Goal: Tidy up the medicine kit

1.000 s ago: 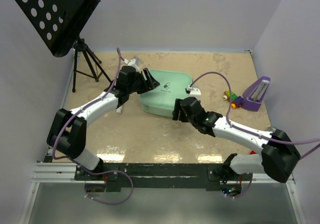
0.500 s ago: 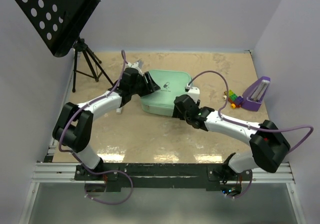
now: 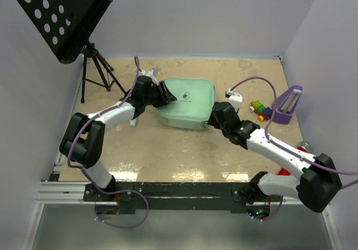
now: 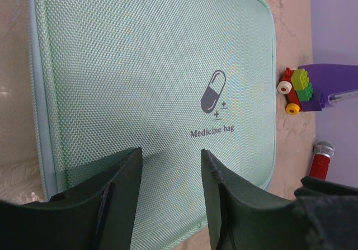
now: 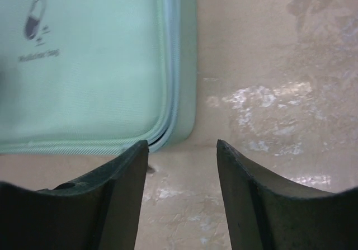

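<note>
Mint-green woven cloth fills my left wrist view. The medicine kit (image 3: 187, 102) is a soft zip bag printed with a capsule mark and the words "Medicine bag". It lies flat on the table (image 3: 168, 155), just above the centre of the overhead view, and looks zipped shut. My left pincer (image 3: 166, 92) sits at the bag's left edge, its fingers about half apart over the cloth with nothing clamped between them. My right pincer (image 3: 215, 118) is at the bag's lower right corner, also roughly half open and empty. In its own view the rounded corner and the zip (image 5: 170, 65) lie in the upper left, just beyond the fingertips. I judge this to be the opening step, with one arm bracing the bag while the other goes for the zip. I cannot make out the zip pull in any view, so the next move calls for finding it along the seam and pinching only the pull, not the cloth. At the right of the overhead view are a toy brick car (image 3: 258, 108) and a purple wedge (image 3: 288, 103), which I would leave alone.
</note>
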You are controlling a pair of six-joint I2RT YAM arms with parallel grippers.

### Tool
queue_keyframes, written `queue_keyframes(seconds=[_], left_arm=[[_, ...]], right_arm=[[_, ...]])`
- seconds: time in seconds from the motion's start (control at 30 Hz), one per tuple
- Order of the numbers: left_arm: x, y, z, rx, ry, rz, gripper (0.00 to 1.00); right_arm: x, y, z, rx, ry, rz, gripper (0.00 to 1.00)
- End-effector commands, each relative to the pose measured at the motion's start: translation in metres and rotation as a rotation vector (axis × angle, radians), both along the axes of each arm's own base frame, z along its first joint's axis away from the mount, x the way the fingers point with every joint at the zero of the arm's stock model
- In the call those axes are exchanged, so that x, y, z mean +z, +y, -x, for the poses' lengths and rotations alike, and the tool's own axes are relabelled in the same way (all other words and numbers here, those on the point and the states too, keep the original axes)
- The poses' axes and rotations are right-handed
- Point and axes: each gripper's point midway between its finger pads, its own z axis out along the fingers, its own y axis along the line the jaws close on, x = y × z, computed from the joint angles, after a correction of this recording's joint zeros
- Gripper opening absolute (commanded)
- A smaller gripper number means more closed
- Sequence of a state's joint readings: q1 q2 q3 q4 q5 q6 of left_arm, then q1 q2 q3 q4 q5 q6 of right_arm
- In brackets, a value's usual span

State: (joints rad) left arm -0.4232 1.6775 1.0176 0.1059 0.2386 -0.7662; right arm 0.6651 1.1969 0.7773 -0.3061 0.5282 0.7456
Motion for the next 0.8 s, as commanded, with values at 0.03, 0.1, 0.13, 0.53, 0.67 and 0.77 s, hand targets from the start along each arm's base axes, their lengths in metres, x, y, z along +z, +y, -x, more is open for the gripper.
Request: queue_keyframes(seconds=[0.03,0.1,0.13,0.53,0.67,0.77], left_arm=[[-0.013,0.014,0.002,0.002,0.016,-0.055,0.51],[-0.016,0.019,0.003,0.004,0.02,-0.088,0.51],[-0.017,0.022,0.005,0.006,0.025,-0.103,0.51],[-0.033,0.041,0.013,0.025,0.065,-0.131,0.51],[-0.034,0.044,0.011,0.029,0.06,-0.145,0.5],[-0.037,0.046,0.01,0.03,0.061,-0.155,0.5]], right_arm=[[0.034,0.057,0.011,0.168,-0.08,-0.051,0.64],[0.028,0.064,0.01,0.177,-0.055,-0.019,0.68],[0.022,0.067,0.009,0.181,-0.04,-0.002,0.69],[-0.027,0.045,0.0,0.064,0.055,0.164,0.67],[-0.026,0.033,-0.002,0.033,0.052,0.14,0.63],[-0.027,0.018,-0.004,0.009,0.059,0.117,0.58]])
